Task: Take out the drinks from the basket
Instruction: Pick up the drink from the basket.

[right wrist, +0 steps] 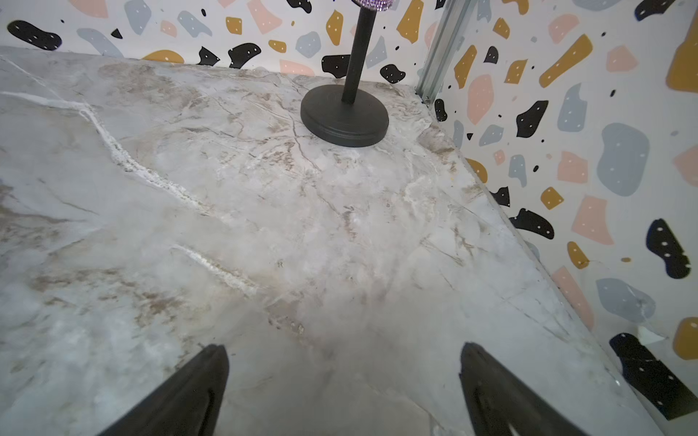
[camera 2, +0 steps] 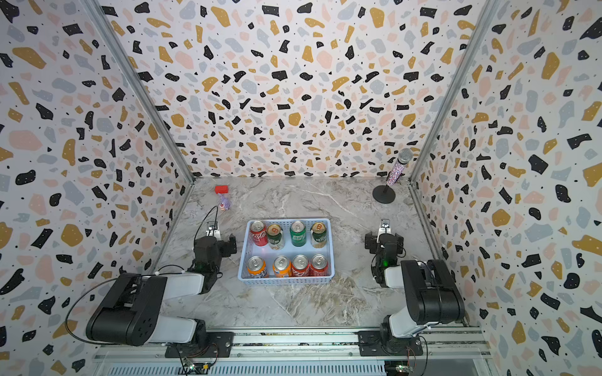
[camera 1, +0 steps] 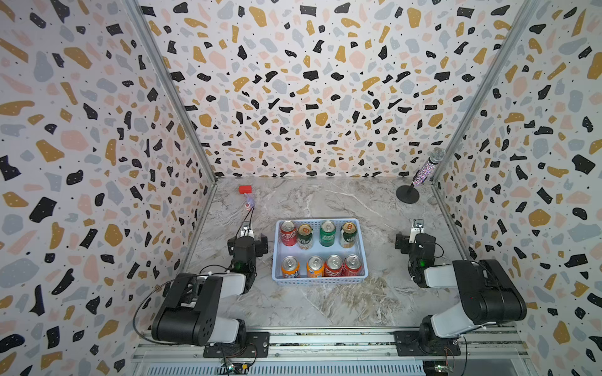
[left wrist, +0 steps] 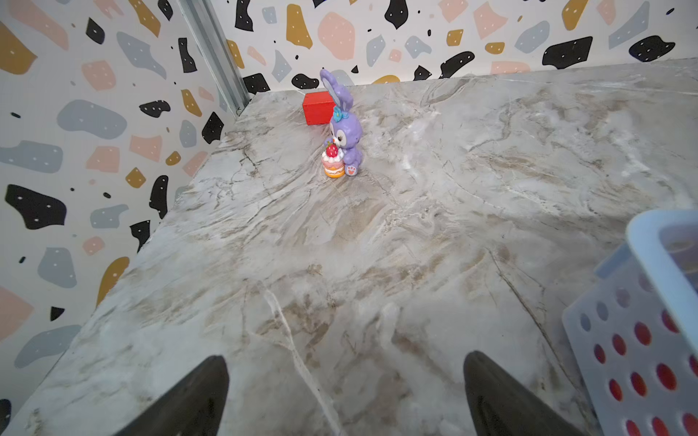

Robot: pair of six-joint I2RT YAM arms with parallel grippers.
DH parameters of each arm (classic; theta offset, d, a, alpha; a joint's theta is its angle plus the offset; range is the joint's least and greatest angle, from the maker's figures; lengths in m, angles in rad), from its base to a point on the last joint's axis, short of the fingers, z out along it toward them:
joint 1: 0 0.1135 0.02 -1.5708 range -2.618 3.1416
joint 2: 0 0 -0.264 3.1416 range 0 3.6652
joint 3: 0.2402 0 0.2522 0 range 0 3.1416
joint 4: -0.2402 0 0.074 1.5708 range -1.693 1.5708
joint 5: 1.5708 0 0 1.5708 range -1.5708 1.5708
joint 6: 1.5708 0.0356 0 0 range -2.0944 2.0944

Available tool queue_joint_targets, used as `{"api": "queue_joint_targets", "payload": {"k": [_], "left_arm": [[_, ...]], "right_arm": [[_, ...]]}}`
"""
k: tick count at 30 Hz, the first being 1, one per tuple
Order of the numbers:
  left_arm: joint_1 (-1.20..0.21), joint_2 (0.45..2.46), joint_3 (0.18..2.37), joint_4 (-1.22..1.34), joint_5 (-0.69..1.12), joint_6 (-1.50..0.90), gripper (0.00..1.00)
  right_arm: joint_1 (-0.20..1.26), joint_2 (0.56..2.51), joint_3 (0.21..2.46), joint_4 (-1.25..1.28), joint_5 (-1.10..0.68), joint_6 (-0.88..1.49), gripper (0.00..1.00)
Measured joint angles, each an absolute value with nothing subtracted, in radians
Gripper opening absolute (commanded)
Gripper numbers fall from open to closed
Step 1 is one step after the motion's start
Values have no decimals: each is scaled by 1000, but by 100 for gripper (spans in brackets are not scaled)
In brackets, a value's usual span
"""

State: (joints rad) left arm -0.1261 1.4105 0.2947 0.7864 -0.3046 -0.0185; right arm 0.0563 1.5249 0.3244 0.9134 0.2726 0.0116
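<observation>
Blue basket (camera 1: 321, 280) of drinks (camera 1: 327, 233) sits between your left gripper (left wrist: 347, 360) and right gripper (right wrist: 343, 348), both spread wide, empty.

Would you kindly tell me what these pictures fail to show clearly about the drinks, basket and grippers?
Drinks: label print is too small to read in both top views.
Basket: the left wrist view's edge cuts off all but one corner.
Left gripper, right gripper: too small to make out in both top views; wrist views show only fingertips.
</observation>
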Motion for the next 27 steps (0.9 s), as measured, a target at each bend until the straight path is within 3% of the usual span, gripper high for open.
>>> {"api": "queue_joint_targets", "payload": {"k": [27], "left_arm": [[-126,1374,313,709,-336,-27,100]], "right_arm": [[56,1516,325,899,274,12,100]]}}
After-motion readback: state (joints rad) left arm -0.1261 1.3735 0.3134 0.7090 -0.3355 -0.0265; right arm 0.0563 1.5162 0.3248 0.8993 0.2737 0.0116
